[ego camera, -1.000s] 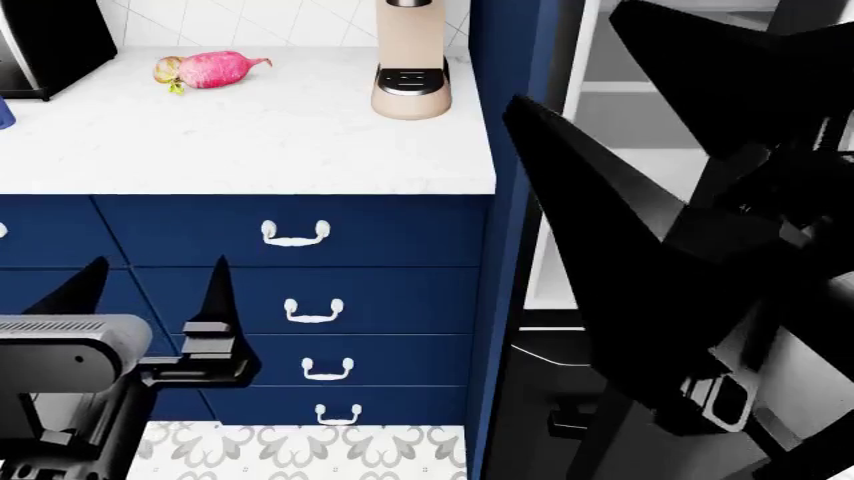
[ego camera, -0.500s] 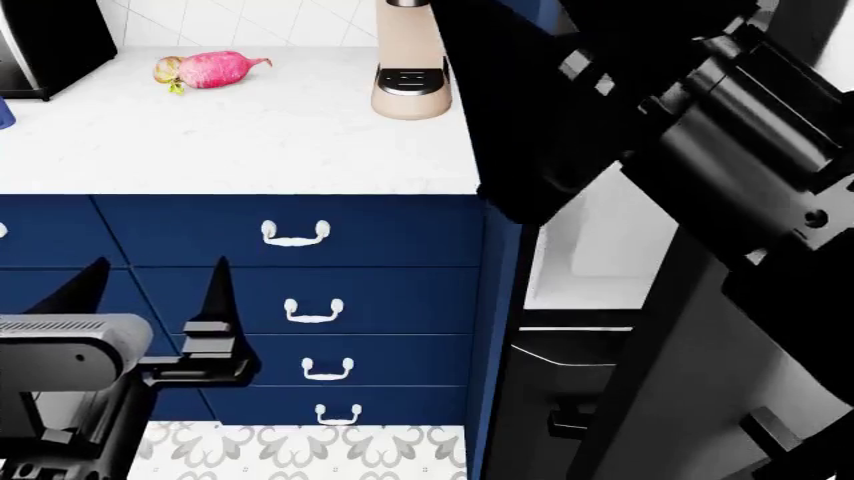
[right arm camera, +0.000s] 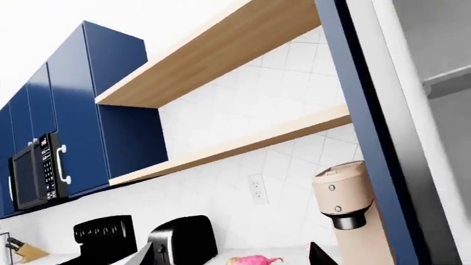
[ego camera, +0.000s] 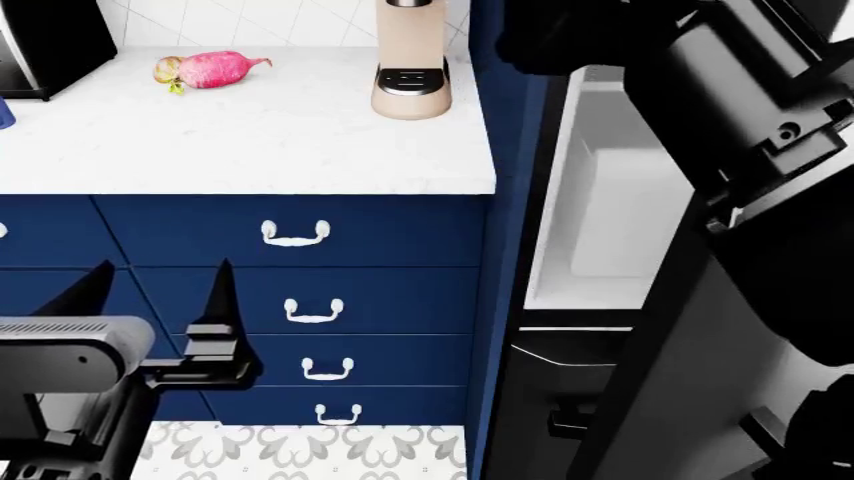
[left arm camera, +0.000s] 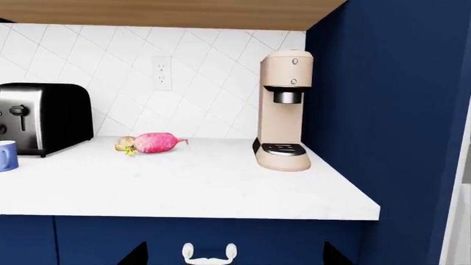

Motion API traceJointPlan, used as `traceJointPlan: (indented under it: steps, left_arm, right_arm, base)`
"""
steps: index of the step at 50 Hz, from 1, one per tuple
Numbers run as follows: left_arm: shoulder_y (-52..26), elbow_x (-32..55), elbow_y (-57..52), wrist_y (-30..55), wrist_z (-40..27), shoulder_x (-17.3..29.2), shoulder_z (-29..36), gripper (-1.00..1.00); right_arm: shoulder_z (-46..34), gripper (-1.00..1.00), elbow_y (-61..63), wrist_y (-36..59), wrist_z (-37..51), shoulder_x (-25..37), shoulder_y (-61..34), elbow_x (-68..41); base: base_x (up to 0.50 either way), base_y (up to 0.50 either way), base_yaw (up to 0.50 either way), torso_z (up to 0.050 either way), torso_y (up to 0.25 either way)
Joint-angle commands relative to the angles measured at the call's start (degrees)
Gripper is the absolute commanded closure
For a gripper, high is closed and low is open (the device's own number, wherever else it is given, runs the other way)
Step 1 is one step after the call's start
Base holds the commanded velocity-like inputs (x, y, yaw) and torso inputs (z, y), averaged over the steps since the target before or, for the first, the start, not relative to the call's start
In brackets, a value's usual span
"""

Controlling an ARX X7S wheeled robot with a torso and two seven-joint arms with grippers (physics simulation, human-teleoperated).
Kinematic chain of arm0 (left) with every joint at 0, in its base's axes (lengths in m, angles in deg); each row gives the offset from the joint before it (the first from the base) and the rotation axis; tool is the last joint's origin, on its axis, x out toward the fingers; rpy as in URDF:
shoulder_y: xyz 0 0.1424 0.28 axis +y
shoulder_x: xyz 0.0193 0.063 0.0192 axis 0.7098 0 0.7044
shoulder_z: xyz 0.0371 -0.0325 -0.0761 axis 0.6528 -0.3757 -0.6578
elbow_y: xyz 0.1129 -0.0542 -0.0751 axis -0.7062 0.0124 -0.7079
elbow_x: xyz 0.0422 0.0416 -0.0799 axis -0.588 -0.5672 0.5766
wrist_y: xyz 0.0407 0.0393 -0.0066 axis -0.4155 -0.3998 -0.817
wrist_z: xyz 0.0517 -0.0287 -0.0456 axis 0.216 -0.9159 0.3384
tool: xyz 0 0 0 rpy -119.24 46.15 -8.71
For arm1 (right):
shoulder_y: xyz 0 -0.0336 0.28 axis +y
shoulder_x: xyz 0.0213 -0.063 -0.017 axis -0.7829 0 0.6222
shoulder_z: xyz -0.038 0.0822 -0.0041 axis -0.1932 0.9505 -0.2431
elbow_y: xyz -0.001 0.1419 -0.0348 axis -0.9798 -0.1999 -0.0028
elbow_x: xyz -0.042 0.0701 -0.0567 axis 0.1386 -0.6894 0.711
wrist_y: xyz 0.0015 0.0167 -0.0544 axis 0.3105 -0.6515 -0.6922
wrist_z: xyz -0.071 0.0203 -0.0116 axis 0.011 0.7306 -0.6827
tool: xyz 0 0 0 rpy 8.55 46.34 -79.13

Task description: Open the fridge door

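**Grippers idle, fridge door partly open**

Left gripper (ego camera: pixel 154 290): low at the left of the head view, before the navy drawers (ego camera: pixel 300 300); fingers spread, holding nothing.

Counter (ego camera: pixel 267 140), left to right: black toaster (left arm camera: pixel 44 117) at the far left edge, blue mug (left arm camera: pixel 6 155) just beside it, pink radish (ego camera: pixel 214 68) near the back wall, beige coffee machine (ego camera: pixel 411 60) at the right back corner.

Navy side panel (ego camera: pixel 507 230): borders the counter's right edge.

Fridge interior (ego camera: pixel 621 200): white, exposed to the right of the panel, with a shelf visible.

Fridge door (ego camera: pixel 667 400): dark-edged slab at lower right, swung away from the cabinet.

Right gripper: arm fills the upper right of the head view; finger state cannot be told.

Progress, as a judgement: door is clearly ajar; only further widening may remain.
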Motion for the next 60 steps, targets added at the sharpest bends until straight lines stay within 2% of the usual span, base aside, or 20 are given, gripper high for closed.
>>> traceJointPlan:
  steps: [1, 20, 34, 42, 48, 60]
  left_arm:
    - [-0.2, 0.29, 0.43, -0.33, -0.31, 0.19, 0.46, -1.0]
    - [0.95, 0.37, 0.26, -1.43, -0.44, 0.78, 0.52, -1.0]
    - [1.2, 0.63, 0.54, -1.99, -0.71, 1.03, 0.76, -1.0]
    - [1.49, 0.77, 0.71, -2.32, -0.83, 1.16, 0.85, -1.0]
    - [1.62, 0.95, 0.73, -2.47, -1.08, 1.29, 0.83, -1.0]
    - [0.97, 1.76, 1.56, -2.33, -1.91, 1.78, 0.28, -1.0]
  right_arm:
    - [0.62, -1.0, 0.01, -1.59, 4.19, -0.8, 0.16, 1.52]
    - [2.13, -1.0, 3.21, -2.34, 16.57, 1.47, -0.98, 9.99]
    - [2.82, -1.0, 2.96, -2.16, 21.45, 2.28, -0.73, 11.57]
    - [6.36, -1.0, 4.96, -2.96, 29.75, 4.24, -0.27, 14.24]
    - [8.05, -1.0, 6.16, -3.35, 31.97, 5.73, -0.87, 15.93]
    - [13.55, -1.0, 6.56, -4.49, 35.35, 9.72, 3.79, 18.22]
  base:
    - [0.0, 0.0, 0.0, 0.0, 0.0]
    - [0.0, 0.0, 0.0, 0.0, 0.0]
    - [0.0, 0.0, 0.0, 0.001, 0.0]
    - [0.0, 0.0, 0.0, 0.0, 0.0]
    - [0.0, 0.0, 0.0, 0.0, 0.0]
    - [0.0, 0.0, 0.0, 0.001, 0.0]
